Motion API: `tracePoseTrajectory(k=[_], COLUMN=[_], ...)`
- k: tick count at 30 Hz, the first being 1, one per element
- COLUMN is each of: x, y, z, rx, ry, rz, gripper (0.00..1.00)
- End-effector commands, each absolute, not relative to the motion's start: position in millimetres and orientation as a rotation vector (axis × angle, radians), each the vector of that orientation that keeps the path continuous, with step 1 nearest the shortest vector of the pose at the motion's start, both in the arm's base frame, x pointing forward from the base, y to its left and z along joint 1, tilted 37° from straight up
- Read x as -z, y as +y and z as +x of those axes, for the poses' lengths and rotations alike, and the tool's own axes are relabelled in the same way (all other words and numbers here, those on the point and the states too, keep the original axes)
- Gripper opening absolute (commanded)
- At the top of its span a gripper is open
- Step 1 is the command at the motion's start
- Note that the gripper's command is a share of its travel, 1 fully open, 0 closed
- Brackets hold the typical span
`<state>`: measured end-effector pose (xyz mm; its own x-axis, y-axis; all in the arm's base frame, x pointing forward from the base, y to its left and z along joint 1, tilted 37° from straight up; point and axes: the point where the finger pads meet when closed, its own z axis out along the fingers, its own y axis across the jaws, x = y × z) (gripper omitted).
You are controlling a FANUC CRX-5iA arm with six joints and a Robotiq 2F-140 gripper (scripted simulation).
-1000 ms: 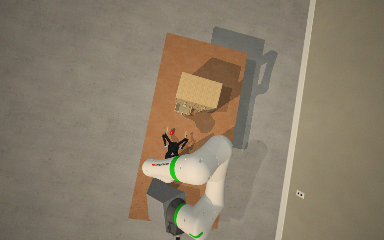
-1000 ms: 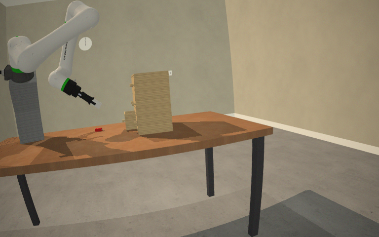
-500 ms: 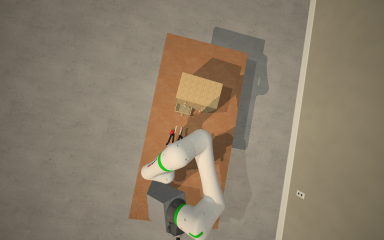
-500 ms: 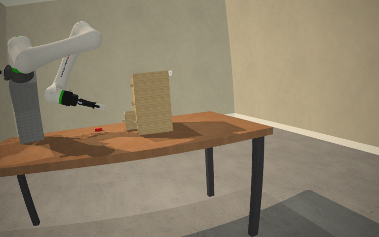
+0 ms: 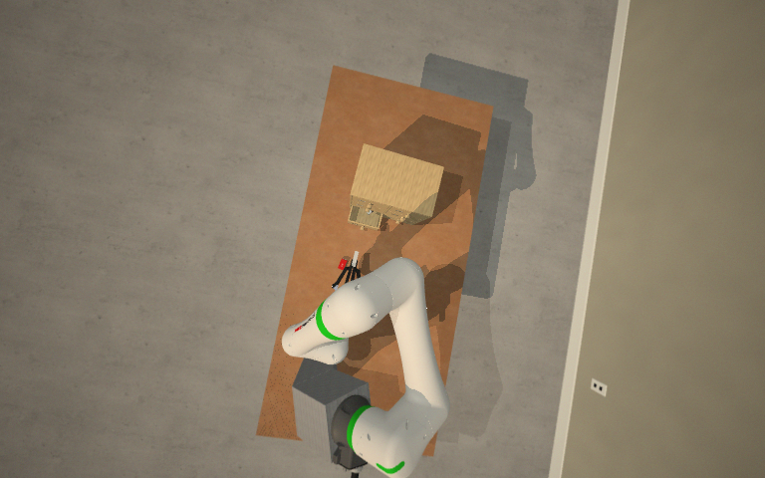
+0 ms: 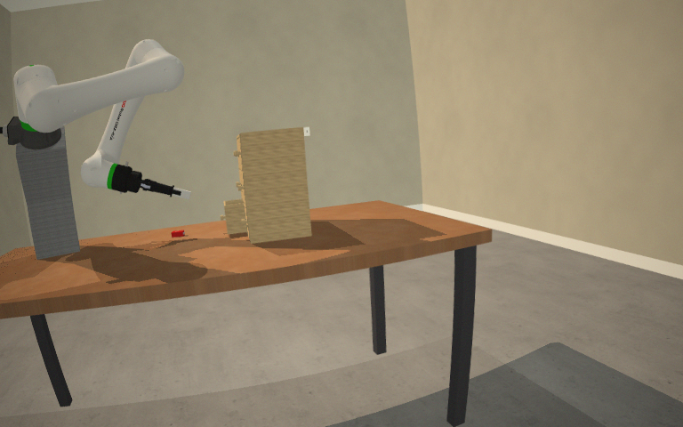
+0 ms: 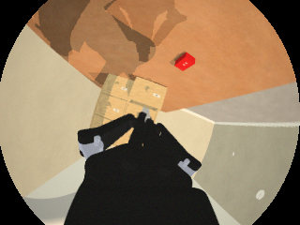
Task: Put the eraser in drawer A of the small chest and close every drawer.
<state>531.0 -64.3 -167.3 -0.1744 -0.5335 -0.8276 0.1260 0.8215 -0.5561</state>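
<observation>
The hand (image 5: pixel 355 259) (image 6: pixel 185 193) (image 7: pixel 144 112) is closed on nothing, aimed toward the chest (image 5: pixel 397 174) (image 6: pixel 276 186) (image 7: pixel 109 104), presumably to push in the open drawer (image 5: pixel 366 216) (image 6: pixel 234 218) (image 7: pixel 149 91); the red block (image 5: pixel 342 263) (image 6: pixel 177 233) (image 7: pixel 185 62) lies apart (left alone, sensibly).

"CRX" lettering (image 5: pixel 305 322) (image 6: pixel 118 120) on the white arm (image 5: pixel 418 344) (image 6: pixel 105 85)

Exterior view: gripper (image 6: pixel 182 193) closed, above table (image 6: pixel 216 281).
Chest (image 6: pixel 276 186) upright; one low drawer (image 6: pixel 234 218) protrudes. Small red block (image 6: pixel 177 233) lies on tabletop, apart from chest.
</observation>
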Motion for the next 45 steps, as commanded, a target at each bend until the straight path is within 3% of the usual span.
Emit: tracePoseTrajectory(k=[1, 19, 45], x=[171.6, 217.5, 227.5], y=[-67.9, -107.8, -116.6], z=[536.5, 594.7, 607.4], rx=[0.603, 0.603, 0.603], ry=[1.65, 1.65, 1.65], rz=[-0.325, -0.325, -0.325], gripper=[0.0, 0.0, 0.0])
